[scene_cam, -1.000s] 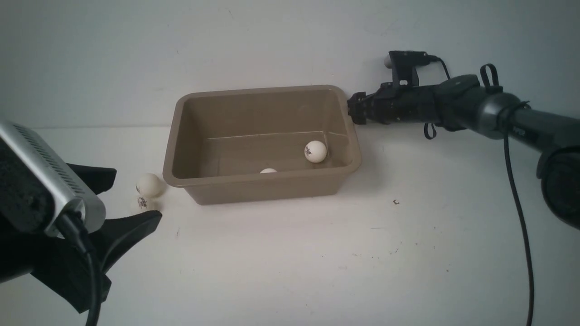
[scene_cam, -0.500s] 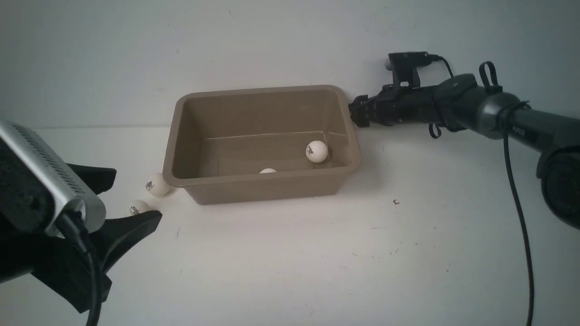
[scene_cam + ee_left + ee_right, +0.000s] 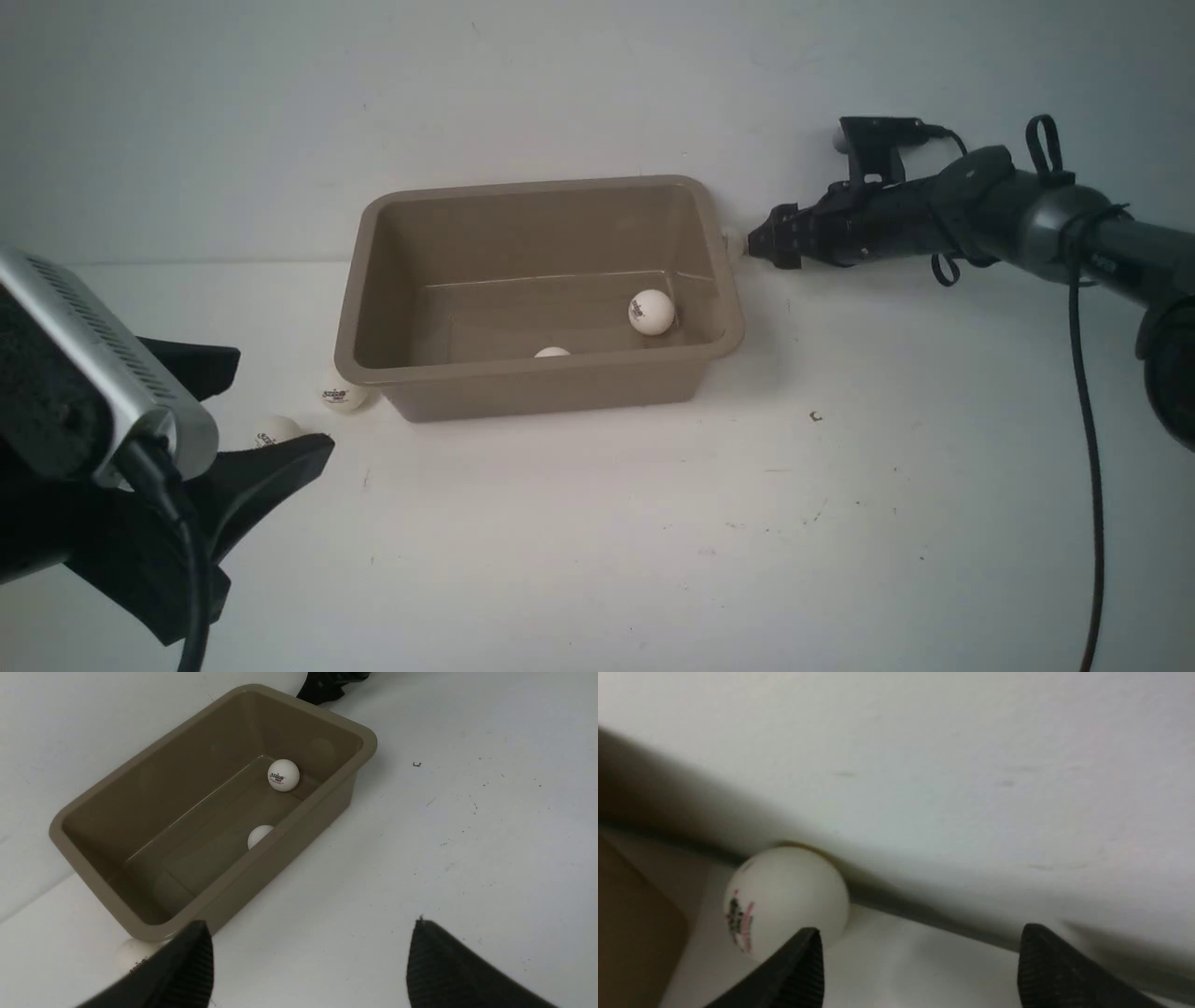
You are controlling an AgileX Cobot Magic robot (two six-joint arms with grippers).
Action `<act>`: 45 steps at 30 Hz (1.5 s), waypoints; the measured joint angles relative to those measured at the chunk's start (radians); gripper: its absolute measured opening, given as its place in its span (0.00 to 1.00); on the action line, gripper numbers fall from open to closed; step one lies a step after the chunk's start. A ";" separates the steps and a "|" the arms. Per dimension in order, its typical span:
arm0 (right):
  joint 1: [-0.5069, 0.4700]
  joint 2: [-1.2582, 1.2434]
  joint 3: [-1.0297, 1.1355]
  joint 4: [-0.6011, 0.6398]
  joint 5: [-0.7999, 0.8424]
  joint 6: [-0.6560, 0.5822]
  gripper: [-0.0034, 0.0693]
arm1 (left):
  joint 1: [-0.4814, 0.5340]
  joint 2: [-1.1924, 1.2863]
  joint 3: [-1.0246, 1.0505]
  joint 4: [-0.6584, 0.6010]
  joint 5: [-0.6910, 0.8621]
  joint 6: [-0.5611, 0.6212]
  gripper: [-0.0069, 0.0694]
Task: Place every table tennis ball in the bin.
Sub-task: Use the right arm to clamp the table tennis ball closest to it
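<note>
Off right pincer (image 3: 920, 927) fingertip, beside bin (image 3: 537, 375): ball (image 3: 784, 903), ungripped.

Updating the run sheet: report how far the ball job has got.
Done: two balls lie in the bin. In hand: nothing gripped; the open right gripper sits beside a third ball outside the bin's far right corner. Left: that ball plus two more balls near the open left gripper.

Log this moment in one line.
bin: two balls inside | outside: two balls at left end, one ball at right far corner | left gripper: open, empty | right gripper: open, by that ball
</note>
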 joint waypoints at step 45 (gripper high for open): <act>0.002 0.004 -0.005 -0.064 -0.013 0.011 0.74 | 0.000 0.000 0.000 0.000 0.000 -0.001 0.74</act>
